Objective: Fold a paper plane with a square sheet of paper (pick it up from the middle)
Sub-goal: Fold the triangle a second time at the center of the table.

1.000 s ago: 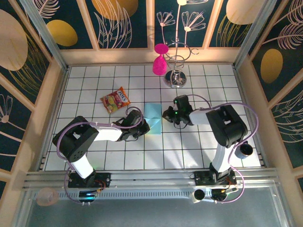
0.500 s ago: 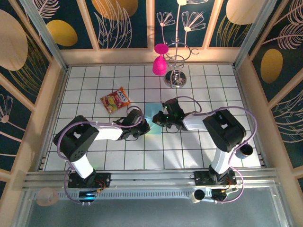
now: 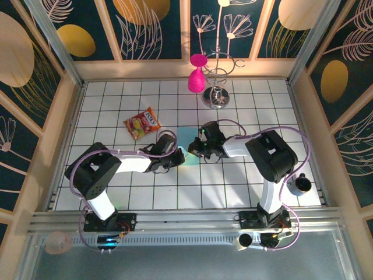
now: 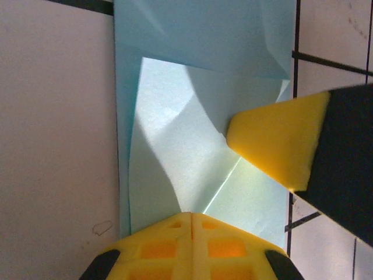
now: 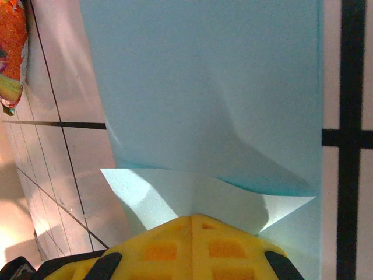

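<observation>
One snack packet [image 3: 142, 123] lies beyond the left gripper [image 3: 180, 156].

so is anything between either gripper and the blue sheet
Nothing visible stands between them. The left gripper and the right gripper, both shut, have their tips right at the square sheet of paper. The snack packet lies apart from it, further back on the left.
</observation>
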Motion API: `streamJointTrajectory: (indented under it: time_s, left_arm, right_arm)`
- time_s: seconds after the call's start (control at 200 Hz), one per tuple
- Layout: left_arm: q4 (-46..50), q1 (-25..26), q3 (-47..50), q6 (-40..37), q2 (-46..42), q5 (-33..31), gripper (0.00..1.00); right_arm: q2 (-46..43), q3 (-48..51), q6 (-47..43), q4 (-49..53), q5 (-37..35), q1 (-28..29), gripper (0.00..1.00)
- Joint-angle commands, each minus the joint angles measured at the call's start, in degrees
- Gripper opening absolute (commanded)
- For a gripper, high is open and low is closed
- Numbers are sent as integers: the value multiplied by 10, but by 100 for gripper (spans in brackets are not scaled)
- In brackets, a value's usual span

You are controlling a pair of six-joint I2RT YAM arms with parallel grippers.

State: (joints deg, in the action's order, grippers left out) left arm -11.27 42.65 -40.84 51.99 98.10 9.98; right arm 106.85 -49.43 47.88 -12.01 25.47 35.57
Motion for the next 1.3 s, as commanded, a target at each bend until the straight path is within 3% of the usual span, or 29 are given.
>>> streamJointTrajectory:
  time_s: [0.0, 0.315, 0.506, 0.606, 0.841, 1.071, 1.296]
  left_arm:
    - [135, 2, 27, -66, -17, 19, 0]
    - [193, 0, 34, -88, -77, 8, 0]
    - [125, 0, -7, -68, -130, 7, 0]
    - [79, 0, -19, -47, -105, 15, 0]
    - [92, -4, -43, -27, -30, -11, 0]
    - [99, -7, -22, -11, -5, -9, 0]
    - [98, -7, -11, -3, -3, -3, 0]
  right_arm:
    - [39, 0, -27, 77, -54, -15, 0]
    - [41, -8, -45, 82, -40, -19, 0]
    - [22, -12, -50, 73, -30, -19, 0]
    - [15, -14, -48, 66, -25, -18, 0]
    - [6, -22, -45, 53, -13, -19, 0]
    - [-20, -24, -59, 30, 0, -18, 0]
    - [-26, -37, -70, 21, -9, 18, 0]
